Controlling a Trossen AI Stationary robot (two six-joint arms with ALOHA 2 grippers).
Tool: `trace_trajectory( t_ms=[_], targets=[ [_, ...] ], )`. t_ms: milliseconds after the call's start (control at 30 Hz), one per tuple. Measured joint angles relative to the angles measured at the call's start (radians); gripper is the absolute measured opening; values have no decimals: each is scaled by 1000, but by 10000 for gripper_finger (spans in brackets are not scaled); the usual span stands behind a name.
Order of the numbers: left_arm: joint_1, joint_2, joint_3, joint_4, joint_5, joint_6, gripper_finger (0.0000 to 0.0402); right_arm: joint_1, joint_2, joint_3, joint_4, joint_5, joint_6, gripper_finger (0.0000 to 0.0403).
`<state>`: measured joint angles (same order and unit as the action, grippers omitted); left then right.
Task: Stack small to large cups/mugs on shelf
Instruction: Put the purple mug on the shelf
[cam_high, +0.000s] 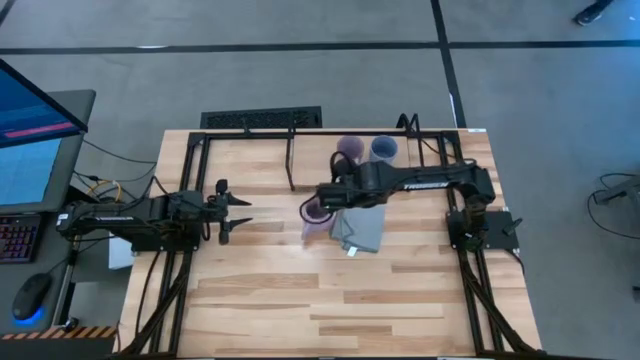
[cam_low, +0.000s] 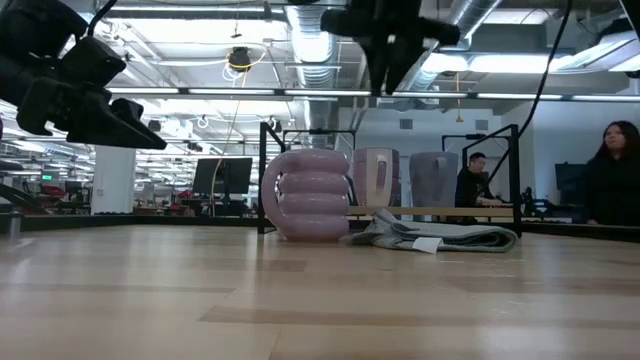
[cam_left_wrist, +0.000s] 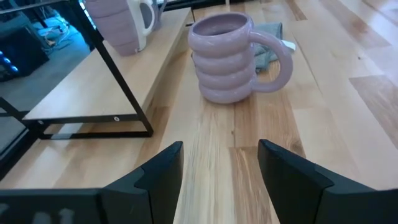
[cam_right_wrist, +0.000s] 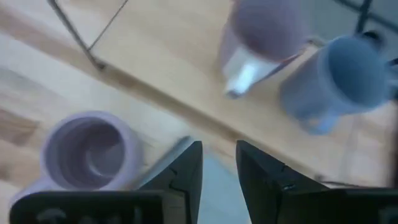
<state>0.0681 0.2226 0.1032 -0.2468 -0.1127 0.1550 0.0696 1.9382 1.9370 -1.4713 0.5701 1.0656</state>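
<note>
A pale lavender ribbed mug stands upright on the table, beside a grey folded cloth. It also shows in the low view and the left wrist view. A deeper purple mug and a blue-grey mug stand side by side on the shelf. My right gripper hangs high above the cloth's edge next to the lavender mug, fingers narrowly apart and empty. My left gripper is open and empty, left of the lavender mug.
The shelf's black rod legs and its wooden board stand at the table's far side. A monitor and keyboard are off the table's left. People sit in the room behind. Bare tabletop lies toward the near edge.
</note>
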Motion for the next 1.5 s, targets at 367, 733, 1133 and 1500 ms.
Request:
trace_trajectory(
  t_ms=[367, 733, 1133, 1500],
  targets=[
    [0, 0, 2, -17, 0, -7, 199, 2, -3, -160, 354, -181, 5, 118],
    [0, 0, 2, -26, 0, -11, 199, 2, -3, -160, 393, -206, -71, 118],
    [0, 0, 3, -27, 1, -12, 199, -7, -3, -160, 466, -206, -132, 155],
    [0, 0, 3, -27, 1, -13, 199, -7, -3, -160, 485, -206, -210, 253]
  ],
)
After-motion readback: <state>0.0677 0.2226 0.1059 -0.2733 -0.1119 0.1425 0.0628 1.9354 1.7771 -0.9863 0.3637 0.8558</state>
